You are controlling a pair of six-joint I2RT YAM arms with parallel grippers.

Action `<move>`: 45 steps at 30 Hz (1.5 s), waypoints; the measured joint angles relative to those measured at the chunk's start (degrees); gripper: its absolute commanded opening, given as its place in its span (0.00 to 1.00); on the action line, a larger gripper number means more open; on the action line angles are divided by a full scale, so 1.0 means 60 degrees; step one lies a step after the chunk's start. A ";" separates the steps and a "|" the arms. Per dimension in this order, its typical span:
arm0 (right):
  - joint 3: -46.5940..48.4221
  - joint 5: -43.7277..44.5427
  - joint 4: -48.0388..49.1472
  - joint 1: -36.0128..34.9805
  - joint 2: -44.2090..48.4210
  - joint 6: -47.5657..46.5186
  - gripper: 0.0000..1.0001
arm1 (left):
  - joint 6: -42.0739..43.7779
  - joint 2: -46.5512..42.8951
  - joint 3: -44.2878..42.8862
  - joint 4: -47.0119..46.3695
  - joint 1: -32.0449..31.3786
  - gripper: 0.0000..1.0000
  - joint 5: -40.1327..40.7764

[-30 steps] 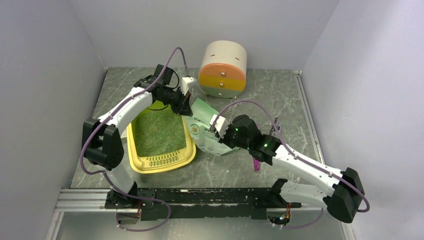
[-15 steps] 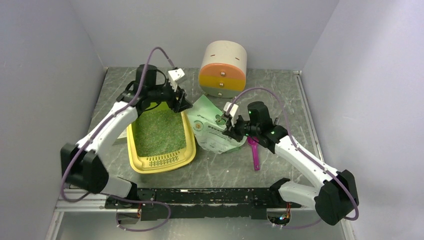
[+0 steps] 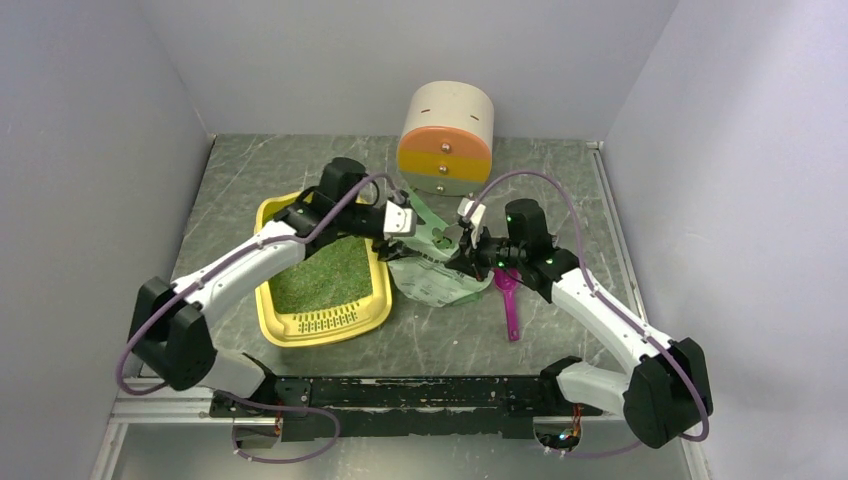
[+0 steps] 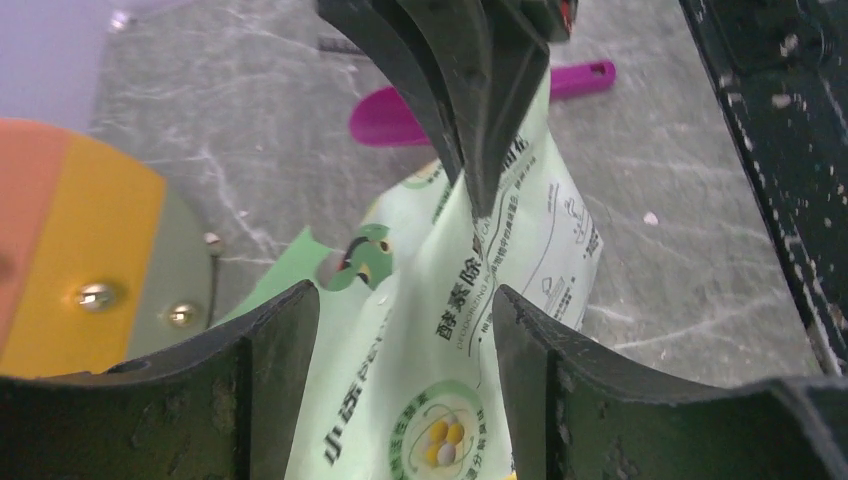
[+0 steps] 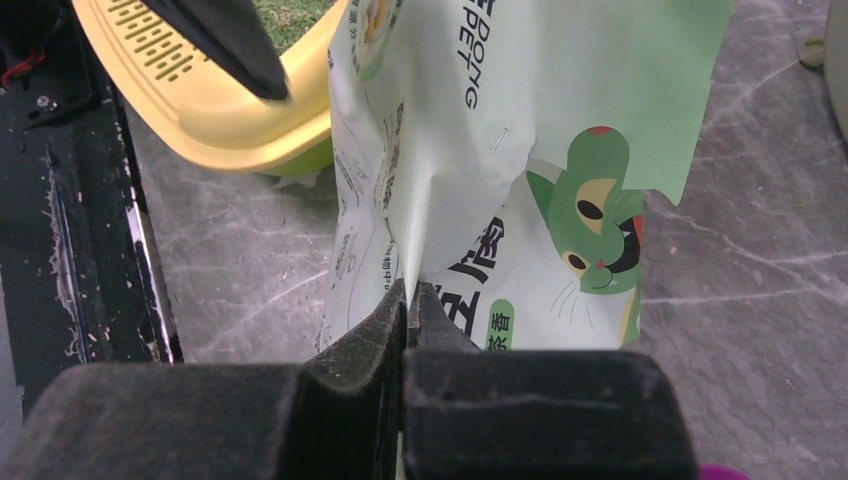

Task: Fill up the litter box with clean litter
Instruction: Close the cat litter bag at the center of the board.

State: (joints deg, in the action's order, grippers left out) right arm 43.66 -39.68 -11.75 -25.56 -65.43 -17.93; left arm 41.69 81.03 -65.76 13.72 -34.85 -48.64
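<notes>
Right gripper (image 5: 407, 292) pinches the bag (image 5: 450, 130); left gripper (image 4: 400, 315) hangs spread around it. If that thin fold slips, I expect spillage.

I can't see the whole scoop (image 4: 400, 112), right gripper (image 4: 482, 200) covers it | cabinet (image 4: 80, 240) blurred, cut left | box (image 5: 230, 110) cropped top

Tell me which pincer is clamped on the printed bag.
The right pincer: it is pinched shut on a fold of the printed bag. The left pincer stands open astride the bag.
</notes>
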 measured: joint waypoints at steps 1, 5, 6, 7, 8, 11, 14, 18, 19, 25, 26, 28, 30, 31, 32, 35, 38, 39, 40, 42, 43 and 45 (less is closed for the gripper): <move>-0.0076 -0.0029 0.0073 0.0004 0.0051 0.0044 0.00 | 0.0270 0.0226 -0.0066 0.0200 -0.0142 0.68 0.0029; -0.0335 -0.0069 0.0310 0.0004 0.0302 0.0211 0.00 | 0.1096 0.0987 -0.0404 0.0783 -0.0539 0.68 0.0178; -0.0375 -0.0069 0.0353 0.0004 0.0342 0.0244 0.00 | 0.1217 0.1104 -0.0441 0.0863 -0.0619 0.68 0.0211; -0.0393 -0.0069 0.0379 0.0004 0.0357 0.0270 0.00 | 0.1319 0.1206 -0.0484 0.0951 -0.0699 0.67 0.0251; -0.0426 -0.0066 0.0433 0.0004 0.0375 0.0302 0.00 | 0.1432 0.1337 -0.0546 0.1053 -0.0809 0.65 0.0302; -0.0506 -0.0036 0.0495 0.0011 0.0455 0.0386 0.00 | 0.1774 0.1628 -0.0809 0.1559 -0.1031 0.57 0.0390; -0.0528 0.0029 0.0517 0.0011 0.0546 0.0423 0.00 | 0.2131 0.1923 -0.1104 0.2055 -0.1169 0.24 0.0517; -0.0688 0.0168 0.0521 0.0007 0.0801 0.0412 0.20 | 0.2299 0.2310 -0.1472 0.2437 -0.1195 0.05 0.0619; -0.0707 0.0302 0.0481 0.0007 0.0892 0.0401 0.30 | 0.2277 0.2382 -0.1570 0.2503 -0.1217 0.05 0.0645; -0.0688 0.1020 -0.0244 0.0007 0.2120 -0.0142 0.56 | 0.2022 0.2714 -0.1934 0.2998 -0.1217 0.05 0.0903; -0.0688 0.1067 -0.0372 0.0000 0.2280 -0.0240 0.56 | 0.1963 0.2732 -0.1960 0.3024 -0.1206 0.05 0.0911; -0.0688 0.1166 -0.0648 -0.0036 0.2543 -0.0448 0.58 | 0.1858 0.2754 -0.2018 0.3118 -0.1147 0.05 0.0914; -0.0688 0.1286 -0.0874 -0.0149 0.2670 -0.0674 0.59 | 0.1781 0.2769 -0.2073 0.3187 -0.1118 0.05 0.0907; -0.0688 0.1373 -0.0965 -0.0237 0.2677 -0.0765 0.59 | 0.1712 0.2776 -0.2091 0.3213 -0.1089 0.05 0.0892; -0.0688 0.1508 -0.1060 -0.0393 0.2663 -0.0871 0.58 | 0.1643 0.2779 -0.2098 0.3224 -0.1045 0.05 0.0863; -0.0685 0.2047 -0.1104 -0.1096 0.2444 -0.1107 0.53 | 0.1406 0.2779 -0.2098 0.3249 -0.0889 0.05 0.0707; -0.0572 0.2889 -0.1086 -0.1843 0.1843 -0.1271 0.45 | 0.1126 0.2779 -0.2095 0.3319 -0.0718 0.05 0.0484; -0.0521 0.3191 -0.1060 -0.2011 0.1592 -0.1293 0.44 | 0.1053 0.2779 -0.2095 0.3373 -0.0667 0.05 0.0408; -0.0510 0.3497 -0.1024 -0.2102 0.1388 -0.1300 0.41 | 0.0991 0.2779 -0.2095 0.3410 -0.0619 0.05 0.0346; -0.0510 0.3971 -0.1038 -0.2138 0.1228 -0.1290 0.39 | 0.0896 0.2779 -0.2076 0.3410 -0.0517 0.05 0.0244; -0.0510 0.4135 -0.1016 -0.2138 0.1246 -0.1268 0.40 | 0.0863 0.2776 -0.2058 0.3377 -0.0474 0.05 0.0204; -0.0517 0.4401 -0.0987 -0.2164 0.1472 -0.1242 0.37 | 0.0732 0.2725 -0.1931 0.3235 -0.0350 0.05 0.0087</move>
State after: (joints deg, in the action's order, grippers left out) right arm 40.56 -13.28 -17.67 -38.54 -56.60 -25.39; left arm 46.09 97.38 -77.34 33.12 -36.95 -48.12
